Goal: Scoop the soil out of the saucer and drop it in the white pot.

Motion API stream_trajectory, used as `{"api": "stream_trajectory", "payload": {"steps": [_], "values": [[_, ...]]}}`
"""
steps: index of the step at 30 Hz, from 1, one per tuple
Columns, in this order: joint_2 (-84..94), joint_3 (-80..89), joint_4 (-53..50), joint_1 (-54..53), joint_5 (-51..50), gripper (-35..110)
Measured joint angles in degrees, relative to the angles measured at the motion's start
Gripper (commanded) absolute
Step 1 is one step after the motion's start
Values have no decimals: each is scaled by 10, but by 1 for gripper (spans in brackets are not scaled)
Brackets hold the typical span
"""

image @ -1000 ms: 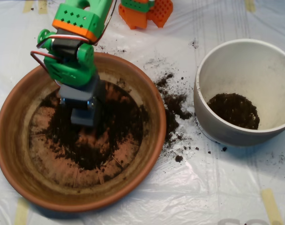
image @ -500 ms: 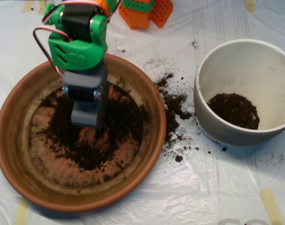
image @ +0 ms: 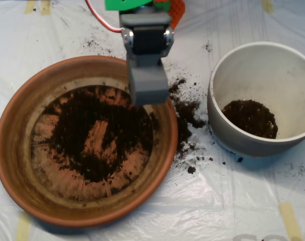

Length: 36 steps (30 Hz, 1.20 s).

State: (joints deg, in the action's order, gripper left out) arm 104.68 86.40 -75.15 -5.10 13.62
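We see soil in the saucer left of the scoop, whose jaws look clenched, and some in the white pot to its right.

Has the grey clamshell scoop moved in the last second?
Yes. The grey scoop went from the terracotta saucer's middle rightward to its right rim, toward the white pot.

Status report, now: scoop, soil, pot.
Scoop over saucer's upper-right rim. Soil mostly in saucer; small pile in white pot. Spilled soil on sheet between them; path to pot unobstructed.
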Motion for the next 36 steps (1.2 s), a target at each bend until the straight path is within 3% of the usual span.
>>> {"api": "stream_trajectory", "payload": {"steps": [11,26,31,36], "values": [[3,-117,-76,148,-4,-1],[-101,-193,-71,293,-18,0],[-165,-262,-105,297,-18,16],[-174,-291,-116,295,-31,23]]}}
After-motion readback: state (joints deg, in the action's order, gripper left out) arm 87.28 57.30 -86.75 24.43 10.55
